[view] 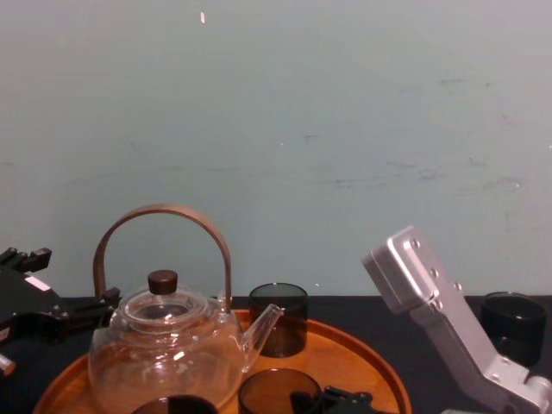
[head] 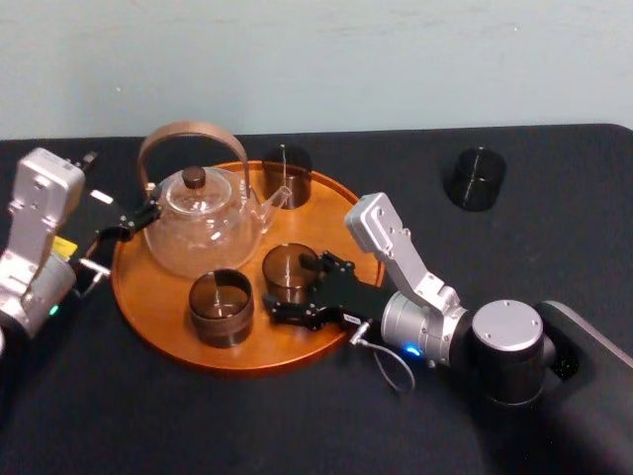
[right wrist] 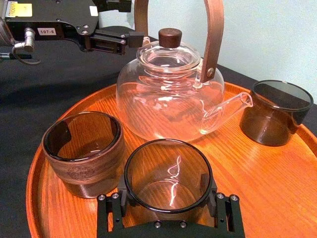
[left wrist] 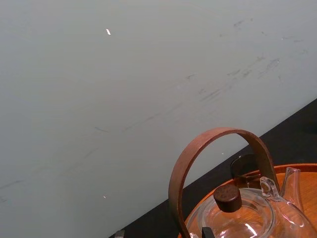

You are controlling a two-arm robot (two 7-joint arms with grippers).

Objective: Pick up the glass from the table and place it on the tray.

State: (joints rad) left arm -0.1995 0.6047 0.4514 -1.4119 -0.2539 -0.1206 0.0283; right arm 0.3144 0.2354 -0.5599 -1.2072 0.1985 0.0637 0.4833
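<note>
One matte black table (head: 554, 139) spans the scene, and on its left half sits one round orange-brown tray (head: 178, 341). There are two grippers. The right gripper (right wrist: 166, 193) reaches in over the tray's near right rim, and its jaws are open on either side of the glass (right wrist: 168, 166). That glass stands upright on the tray floor, near the middle, just in front of the teapot's spout. The left gripper (head: 138, 220) hangs at the tray's far left rim, close beside the one clear teapot (head: 203, 230) with its bent wooden handle; it is spread wide. There are four dark glasses in all. Three are on the tray: the one between the right gripper's jaws, a near-left glass (head: 221, 307) just beside it, and a far glass (head: 287, 176) behind the spout. A fourth, the lone glass (head: 476, 178), stands on the bare table far to the right, well apart from the tray. The head view lays out all four together from above. The right wrist view, close in, shows the dark finger pads through the wall of the glass between them and a band round the near-left glass. The chest view shows the teapot and far glass from the side. The left wrist view looks past the teapot's handle and lid knob to the wall.
</note>
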